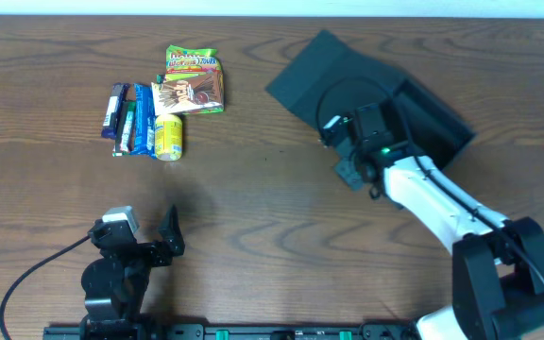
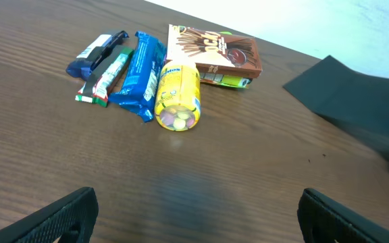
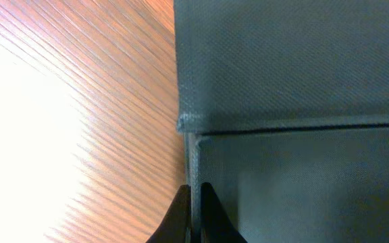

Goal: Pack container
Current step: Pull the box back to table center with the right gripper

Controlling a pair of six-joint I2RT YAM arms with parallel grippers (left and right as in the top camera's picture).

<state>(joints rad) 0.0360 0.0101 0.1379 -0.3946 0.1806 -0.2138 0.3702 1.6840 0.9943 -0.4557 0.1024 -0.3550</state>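
Pinching container (image 3: 302, 61) wall: right fingers (image 3: 175, 223) closed on its edge; left fingers (image 2: 66, 216) spread; contents unseen.

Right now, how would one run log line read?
left gripper: open, empty | right gripper: shut on container edge | snack packs: outside container

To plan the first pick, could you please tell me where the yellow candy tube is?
Overhead, upper left: the yellow candy tube lies right of the blue wrapper, below the brown snack box.
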